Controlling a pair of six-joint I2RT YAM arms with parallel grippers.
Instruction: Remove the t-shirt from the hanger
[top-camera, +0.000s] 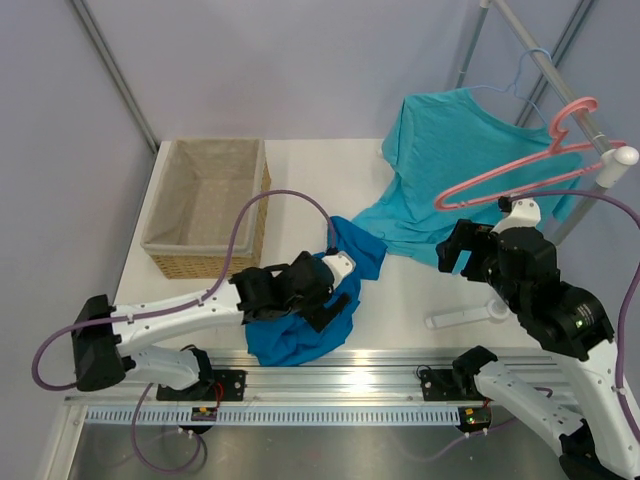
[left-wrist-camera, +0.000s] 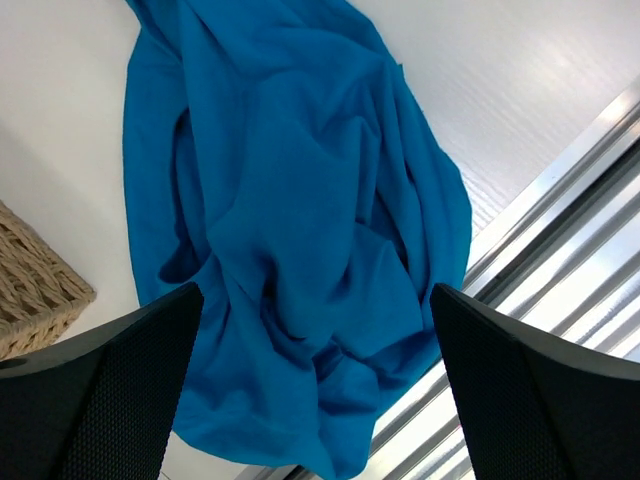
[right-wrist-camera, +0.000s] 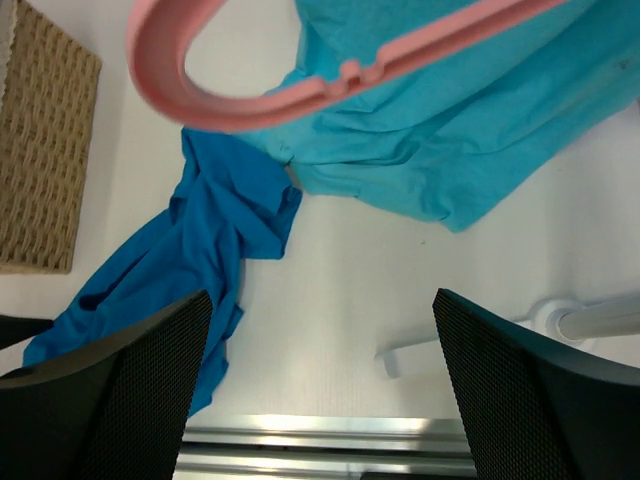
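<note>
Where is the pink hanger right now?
Top view, right side: the hanger hangs bare on the rail, in front of the teal t-shirt, above the right gripper.

Left arm (top-camera: 170, 315): stretched low from its base, wrist above the jaws; jaws spread wide, holding nothing.
Right arm (top-camera: 560, 310): raised, elbow bent, wrist above the jaws; jaws spread wide, pointing more sideways than down, holding nothing.

Left arm (top-camera: 170, 312) and right arm (top-camera: 545, 300): white links joined by black housings, a purple cable (top-camera: 285, 192) looping along each, and black fingers (left-wrist-camera: 110, 400) with fine mesh-textured faces.
</note>
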